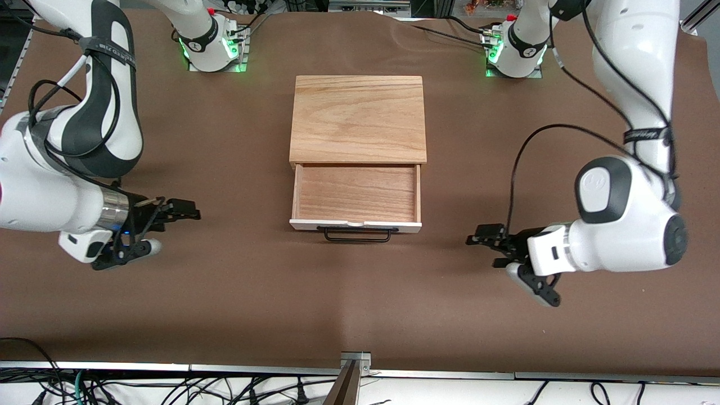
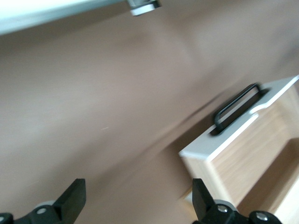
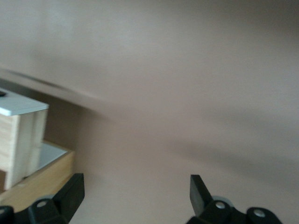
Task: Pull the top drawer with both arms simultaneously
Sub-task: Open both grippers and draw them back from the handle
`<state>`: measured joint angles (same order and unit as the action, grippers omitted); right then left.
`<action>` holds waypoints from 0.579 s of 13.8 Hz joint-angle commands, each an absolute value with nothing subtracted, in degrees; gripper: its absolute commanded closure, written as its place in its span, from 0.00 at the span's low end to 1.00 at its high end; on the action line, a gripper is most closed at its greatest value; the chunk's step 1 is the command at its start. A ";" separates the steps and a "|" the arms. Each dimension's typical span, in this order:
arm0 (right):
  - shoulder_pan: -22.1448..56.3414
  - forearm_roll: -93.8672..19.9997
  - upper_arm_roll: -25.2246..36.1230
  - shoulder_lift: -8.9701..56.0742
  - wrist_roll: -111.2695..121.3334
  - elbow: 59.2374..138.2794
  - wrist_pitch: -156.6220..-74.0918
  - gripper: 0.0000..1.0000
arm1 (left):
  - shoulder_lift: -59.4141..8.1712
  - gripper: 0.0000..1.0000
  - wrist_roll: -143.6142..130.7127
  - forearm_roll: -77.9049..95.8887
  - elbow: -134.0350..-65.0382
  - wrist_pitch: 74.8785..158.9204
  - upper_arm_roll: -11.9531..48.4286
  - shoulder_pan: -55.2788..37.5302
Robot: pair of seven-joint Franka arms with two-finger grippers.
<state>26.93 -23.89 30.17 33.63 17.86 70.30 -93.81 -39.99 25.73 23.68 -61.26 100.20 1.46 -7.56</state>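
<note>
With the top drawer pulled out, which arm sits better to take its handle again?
Neither clearly: left pincer and right pincer hang open over bare table, flanking the top drawer, level with its handle.

You see a brown bench (image 1: 236, 292), and on it a wooden box with an oak top board (image 1: 358, 118); tangled black cables (image 1: 169, 391) hang at the bench's near edge.

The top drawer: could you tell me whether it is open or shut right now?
Open. The top drawer sticks out from under the box's top board, its empty wooden floor exposed.
</note>
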 commanded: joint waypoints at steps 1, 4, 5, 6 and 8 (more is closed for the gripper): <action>27.42 -19.60 30.93 31.74 17.67 69.53 -95.10 0.00 | -30.78 0.00 25.84 14.88 -68.81 100.02 1.32 -7.21; 27.51 -19.25 31.11 28.31 17.14 69.61 -93.35 0.00 | -26.12 0.00 25.75 8.55 -69.00 99.23 1.23 -4.75; 27.60 -18.73 31.20 27.08 16.88 69.96 -91.16 0.00 | -24.54 0.00 25.75 6.96 -68.91 99.32 1.23 -4.66; 27.95 -16.55 31.20 25.42 14.70 70.92 -89.58 0.00 | -22.78 0.00 25.66 4.86 -69.08 99.14 1.14 -4.22; 29.96 -10.58 30.67 18.58 9.95 76.43 -89.47 0.00 | -20.92 0.00 25.31 1.59 -69.17 96.44 1.06 -3.87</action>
<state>27.49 -15.37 31.00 26.03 14.09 69.84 -89.92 -24.75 25.59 4.90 -65.81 98.17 0.89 -4.03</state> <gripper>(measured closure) 0.000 0.000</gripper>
